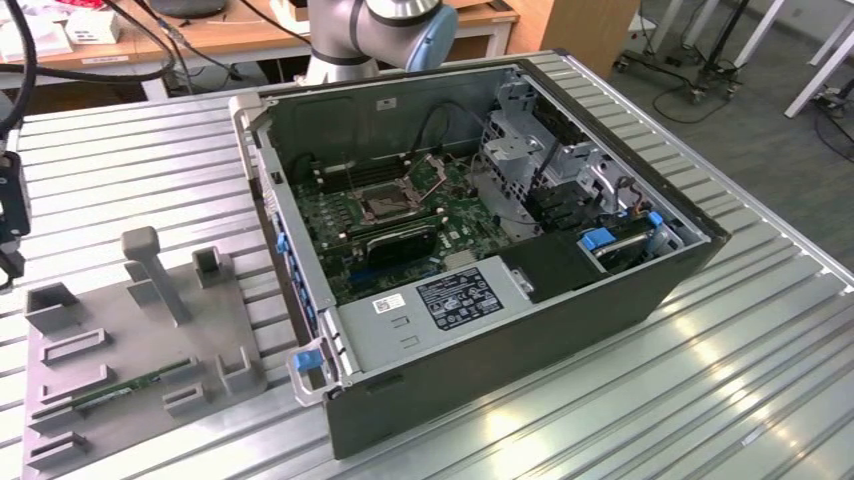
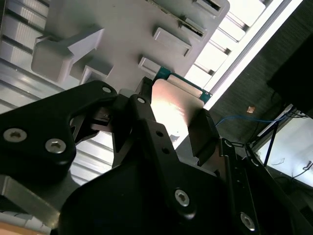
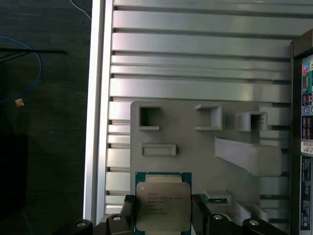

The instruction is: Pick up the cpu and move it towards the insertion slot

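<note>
The cpu [image 3: 163, 203] is clamped between the fingers of the gripper [image 3: 163, 215], as is seen in the first wrist view, and is held over the grey tray [image 3: 195, 161]. It appears to be lifted clear of the tray, though contact underneath cannot be ruled out. The pick-up is therefore judged done. The transfer is judged barely begun. In the exterior view the slot [image 1: 384, 203] is found inside the open case [image 1: 574, 310], at about 2 o'clock from the tray and well apart from it, and its dark centre is left uncovered.
</note>
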Action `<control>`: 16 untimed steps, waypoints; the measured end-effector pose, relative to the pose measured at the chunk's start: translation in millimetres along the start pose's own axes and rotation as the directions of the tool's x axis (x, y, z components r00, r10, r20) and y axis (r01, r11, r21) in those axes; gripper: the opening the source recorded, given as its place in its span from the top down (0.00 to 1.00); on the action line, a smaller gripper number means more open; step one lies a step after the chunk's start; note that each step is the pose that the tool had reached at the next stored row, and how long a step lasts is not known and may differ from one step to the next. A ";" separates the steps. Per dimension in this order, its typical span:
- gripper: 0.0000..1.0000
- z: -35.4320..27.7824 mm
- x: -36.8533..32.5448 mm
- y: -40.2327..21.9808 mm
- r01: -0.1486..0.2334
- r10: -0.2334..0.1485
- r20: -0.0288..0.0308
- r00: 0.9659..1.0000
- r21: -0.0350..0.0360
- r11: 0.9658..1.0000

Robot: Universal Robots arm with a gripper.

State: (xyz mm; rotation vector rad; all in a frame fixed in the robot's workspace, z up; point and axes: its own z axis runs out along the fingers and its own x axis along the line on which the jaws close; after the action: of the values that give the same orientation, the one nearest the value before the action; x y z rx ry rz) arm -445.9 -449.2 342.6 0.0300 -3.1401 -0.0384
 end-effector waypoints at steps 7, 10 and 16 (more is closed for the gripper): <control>0.46 -14.3 0.0 0.4 0.000 0.000 0.000 1.000 0.000 1.000; 0.46 -20.3 0.0 0.5 0.000 0.000 0.000 1.000 0.000 1.000; 0.46 -25.5 0.0 0.6 0.000 0.000 0.000 1.000 0.000 1.000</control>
State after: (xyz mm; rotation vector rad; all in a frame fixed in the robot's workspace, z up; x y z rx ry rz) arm -445.9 -449.2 368.2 0.0300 -3.1402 -0.0384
